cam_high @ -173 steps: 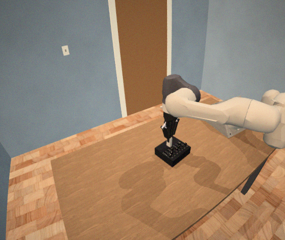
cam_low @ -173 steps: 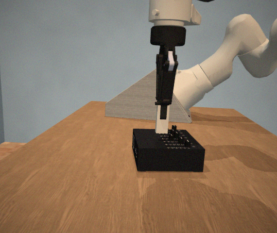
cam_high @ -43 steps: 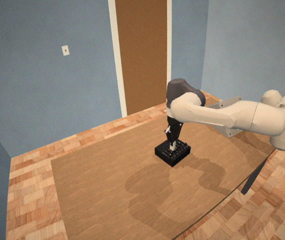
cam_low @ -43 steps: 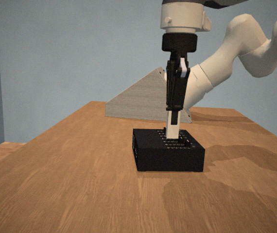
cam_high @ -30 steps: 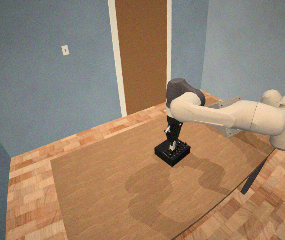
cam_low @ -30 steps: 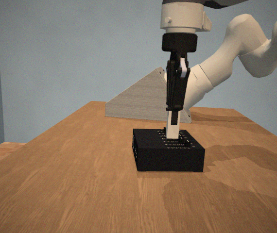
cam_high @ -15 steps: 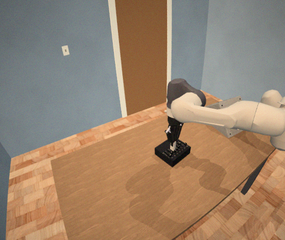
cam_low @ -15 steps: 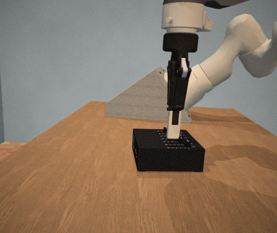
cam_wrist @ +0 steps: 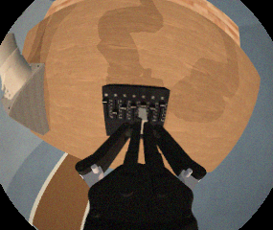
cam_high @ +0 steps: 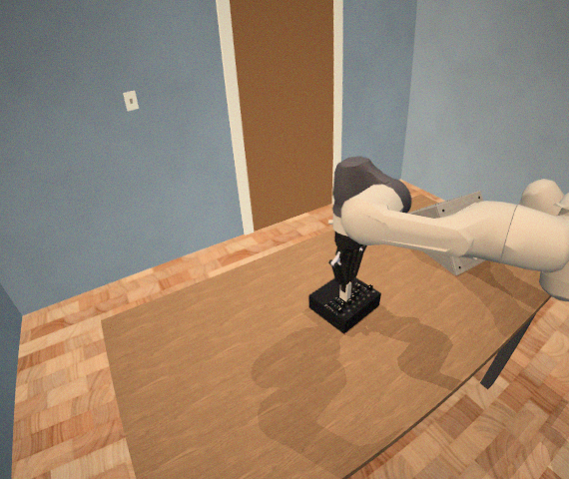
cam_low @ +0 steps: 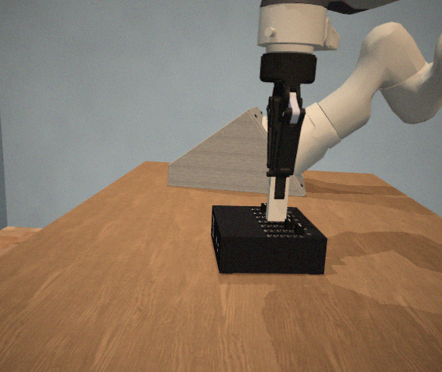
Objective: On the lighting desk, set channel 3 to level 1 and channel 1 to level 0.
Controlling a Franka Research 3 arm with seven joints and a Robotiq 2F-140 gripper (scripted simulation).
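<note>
The black lighting desk [cam_low: 269,249] stands flat on the wooden desk [cam_low: 93,280], just in front of the grey wedge mount [cam_low: 221,160]. The gripper [cam_low: 276,218] points straight down over the lighting desk's fader rows, fingers pressed together on nothing, tips at the faders [cam_low: 289,225]. I cannot tell which fader they touch.

A black, box-shaped lighting desk [cam_low: 270,249] stands flat on the table, small faders [cam_low: 298,229] on top.

Domestic room: blue walls [cam_high: 94,180], brown door [cam_high: 284,113] at twelve o'clock, light switch [cam_high: 130,100] at ten o'clock, parquet floor [cam_high: 63,402].
</note>
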